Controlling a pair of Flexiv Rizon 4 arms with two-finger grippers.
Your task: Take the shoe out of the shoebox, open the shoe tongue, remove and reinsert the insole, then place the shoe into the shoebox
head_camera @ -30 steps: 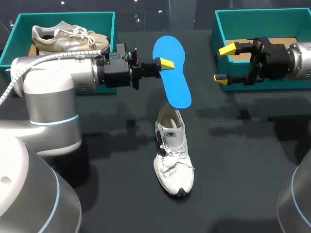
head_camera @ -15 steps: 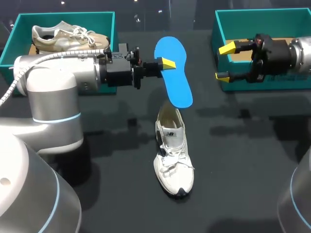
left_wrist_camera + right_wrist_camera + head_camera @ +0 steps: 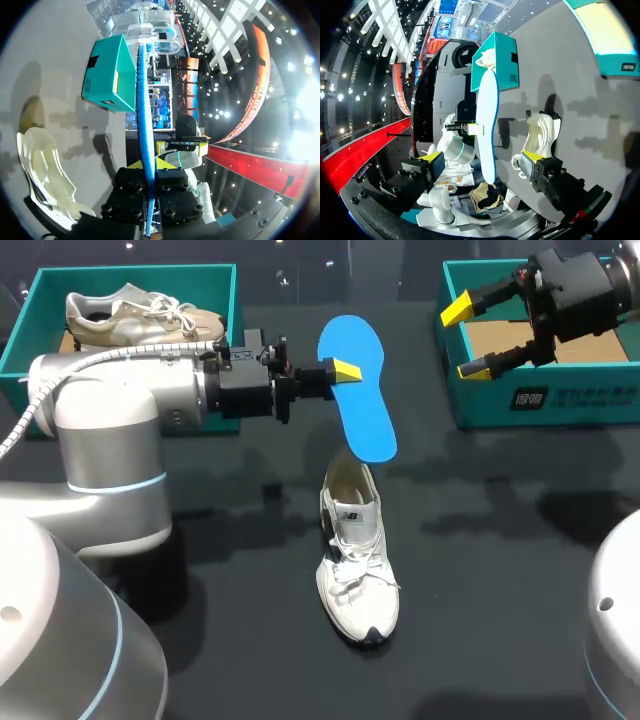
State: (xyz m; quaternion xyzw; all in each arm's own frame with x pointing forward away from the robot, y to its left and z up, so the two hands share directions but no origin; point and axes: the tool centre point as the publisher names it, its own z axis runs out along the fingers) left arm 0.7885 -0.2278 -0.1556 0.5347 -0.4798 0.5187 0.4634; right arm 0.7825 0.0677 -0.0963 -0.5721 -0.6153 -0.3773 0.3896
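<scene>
A blue insole point(image 3: 357, 390) hangs tilted in the air above the heel of a white shoe point(image 3: 357, 560) that lies on the dark table. My left gripper point(image 3: 342, 371) is shut on the insole's edge. In the left wrist view the insole point(image 3: 142, 110) runs edge-on out from between the fingers, with the shoe point(image 3: 42, 167) below it. My right gripper point(image 3: 468, 340) stands open and empty over the near left corner of the right teal shoebox point(image 3: 540, 400). The right wrist view looks across at the insole point(image 3: 486, 120) and shoe point(image 3: 540, 132) between its open fingertips point(image 3: 432, 157).
A second teal shoebox point(image 3: 130, 272) at the back left holds a beige shoe point(image 3: 140, 315). The right box shows a cardboard floor point(image 3: 520, 340). My left arm's forearm spans the table's left side.
My right arm has risen a little, staying near the right box's near left corner, still open. The left gripper with the insole nudged slightly right, then held.
</scene>
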